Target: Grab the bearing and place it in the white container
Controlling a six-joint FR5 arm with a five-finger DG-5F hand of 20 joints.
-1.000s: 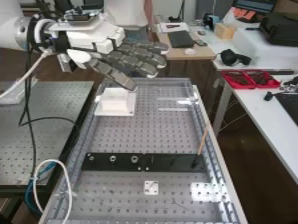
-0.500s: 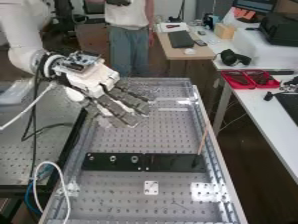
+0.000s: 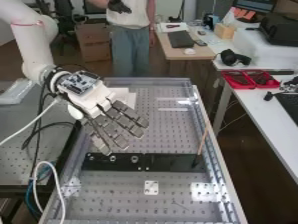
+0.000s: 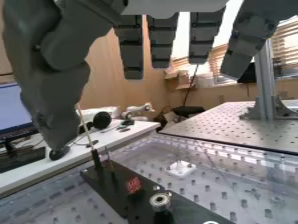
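Fingers [image 3: 124,121] nearer bearing [image 4: 160,205], axis upright

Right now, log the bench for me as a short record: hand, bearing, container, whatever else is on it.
hand: open, above the bench
fingers: extended, holding nothing
bearing: ring-shaped metal piece, likely a bearing, upright on the black plate
white container: beyond the hand in the high view, partly hidden; contents cannot be told
stick: thin, brown, tilted, at the black plate's right end in the high view
task: bearing not yet grabbed
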